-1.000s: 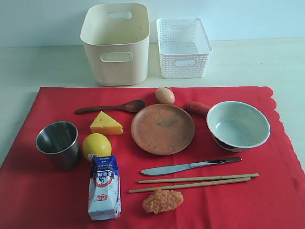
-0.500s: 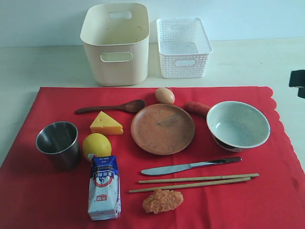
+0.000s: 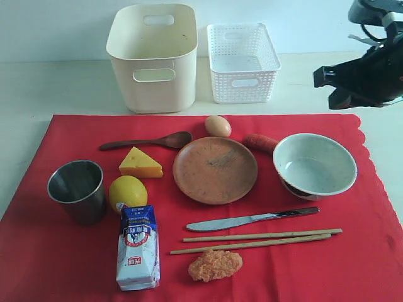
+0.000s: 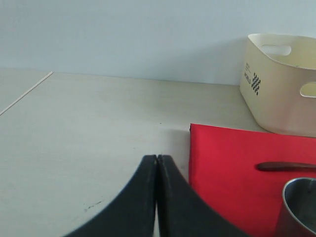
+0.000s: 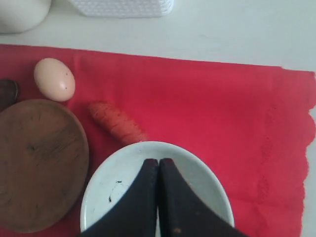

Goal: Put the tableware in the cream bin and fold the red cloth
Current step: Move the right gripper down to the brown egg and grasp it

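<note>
On the red cloth (image 3: pixel 56 138) lie a steel cup (image 3: pixel 77 189), a wooden spoon (image 3: pixel 148 142), a brown plate (image 3: pixel 215 170), a pale bowl (image 3: pixel 313 165), a knife (image 3: pixel 252 219) and chopsticks (image 3: pixel 255 239). The cream bin (image 3: pixel 151 56) stands behind the cloth, with nothing visible in it. My right gripper (image 3: pixel 329 85) hangs shut and empty above the cloth's far right corner; its wrist view shows it (image 5: pixel 158 160) over the bowl (image 5: pixel 113 182). My left gripper (image 4: pixel 157 157) is shut and empty over bare table beside the cloth (image 4: pixel 227 158), out of the exterior view.
A white lattice basket (image 3: pixel 242 63) stands right of the bin. Food pieces sit among the tableware: cheese (image 3: pixel 140 163), lemon (image 3: pixel 128 192), egg (image 3: pixel 217 126), an orange-red carrot-like piece (image 3: pixel 259 143) against the bowl, and a fried piece (image 3: pixel 215 264). A milk carton (image 3: pixel 137 246) lies near the cup.
The right arm has come in from the right edge and now reaches over the table's far right. Nothing on the cloth has moved.
</note>
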